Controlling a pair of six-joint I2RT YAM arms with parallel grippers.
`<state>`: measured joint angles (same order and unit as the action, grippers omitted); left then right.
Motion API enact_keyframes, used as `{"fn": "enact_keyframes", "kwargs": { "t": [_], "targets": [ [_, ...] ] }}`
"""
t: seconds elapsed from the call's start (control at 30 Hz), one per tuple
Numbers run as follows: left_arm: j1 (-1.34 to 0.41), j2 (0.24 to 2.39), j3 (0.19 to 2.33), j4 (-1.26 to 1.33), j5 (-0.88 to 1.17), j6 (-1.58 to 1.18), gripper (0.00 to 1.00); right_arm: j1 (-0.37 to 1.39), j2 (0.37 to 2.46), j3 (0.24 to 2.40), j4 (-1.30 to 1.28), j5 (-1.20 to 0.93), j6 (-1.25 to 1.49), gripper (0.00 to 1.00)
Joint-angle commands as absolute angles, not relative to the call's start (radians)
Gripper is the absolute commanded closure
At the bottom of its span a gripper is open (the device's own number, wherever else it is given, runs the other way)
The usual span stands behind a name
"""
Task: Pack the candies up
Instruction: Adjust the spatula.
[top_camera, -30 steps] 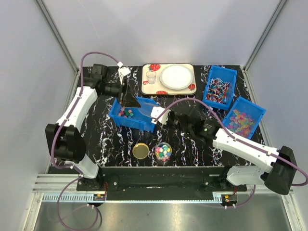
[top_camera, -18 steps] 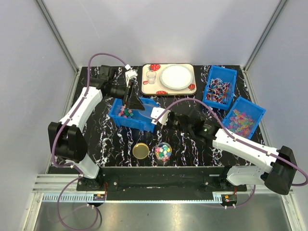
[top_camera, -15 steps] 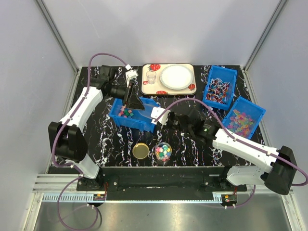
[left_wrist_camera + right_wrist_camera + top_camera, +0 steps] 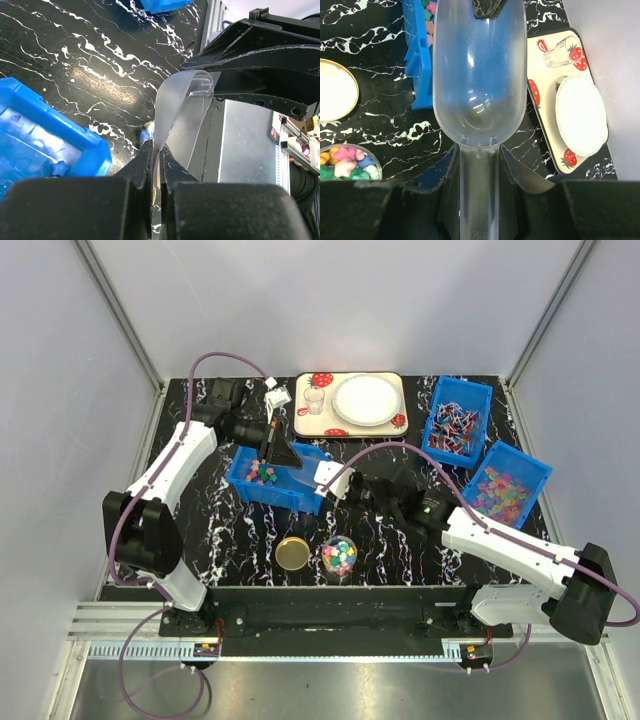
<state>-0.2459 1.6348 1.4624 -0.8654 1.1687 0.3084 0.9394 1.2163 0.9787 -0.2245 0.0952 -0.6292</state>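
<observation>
The candies are small chunky sweets in mixed colours. Some lie in the blue bin [image 4: 262, 476] and some fill the small clear jar [image 4: 340, 555]; the right wrist view shows both the jar [image 4: 347, 162] and the bin [image 4: 420, 55]. My right gripper [image 4: 479, 155] is shut on the handle of a clear plastic scoop [image 4: 479, 75], which looks empty and points at the bin. My left gripper [image 4: 159, 150] is shut on the thin front lip of the scoop [image 4: 182, 112]. From above, the left gripper [image 4: 283, 454] hangs over the bin's right end, facing the right gripper [image 4: 340, 487].
A gold lid [image 4: 293, 553] lies left of the jar. At the back, a strawberry tray [image 4: 305, 420] carries a white plate [image 4: 365, 399] and a small glass [image 4: 315, 400]. Two more blue bins of other sweets stand at the right, one [image 4: 458, 423] behind the other [image 4: 505, 485].
The left gripper, open a second ago, has shut on the scoop's front lip. The left arm has shifted a little to the right. The right arm and scoop have stayed put.
</observation>
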Motion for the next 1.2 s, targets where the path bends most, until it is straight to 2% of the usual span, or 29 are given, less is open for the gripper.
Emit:
{"fn": "enact_keyframes", "kwargs": {
  "t": [0.0, 0.07, 0.17, 0.57, 0.73, 0.83, 1.0, 1.17],
  "targets": [
    [-0.250, 1.615, 1.447, -0.816, 1.169, 0.291, 1.00, 0.936, 1.193, 1.012, -0.155, 0.080, -0.594, 0.81],
    [-0.250, 1.606, 1.439, -0.810, 1.178, 0.295, 1.00, 0.934, 1.189, 1.012, -0.155, 0.072, -0.583, 0.67],
    [-0.250, 1.594, 1.433, -0.807, 1.189, 0.296, 1.00, 0.924, 1.178, 1.014, -0.153, 0.046, -0.554, 0.61],
    [-0.245, 1.566, 1.417, -0.793, 1.227, 0.299, 1.00, 0.874, 1.193, 1.017, -0.141, -0.061, -0.443, 0.60],
    [-0.238, 1.566, 1.410, -0.790, 1.244, 0.304, 1.00, 0.873, 1.198, 1.014, -0.127, -0.100, -0.410, 0.66],
    [-0.232, 1.566, 1.407, -0.788, 1.258, 0.302, 1.00, 0.870, 1.204, 1.009, -0.121, -0.094, -0.410, 0.73],
    [-0.218, 1.557, 1.405, -0.788, 1.279, 0.302, 1.00, 0.861, 1.206, 0.986, -0.089, -0.078, -0.413, 1.00],
    [-0.210, 1.551, 1.402, -0.787, 1.279, 0.301, 1.00, 0.861, 1.197, 0.976, -0.063, -0.046, -0.413, 1.00]
  ]
}}
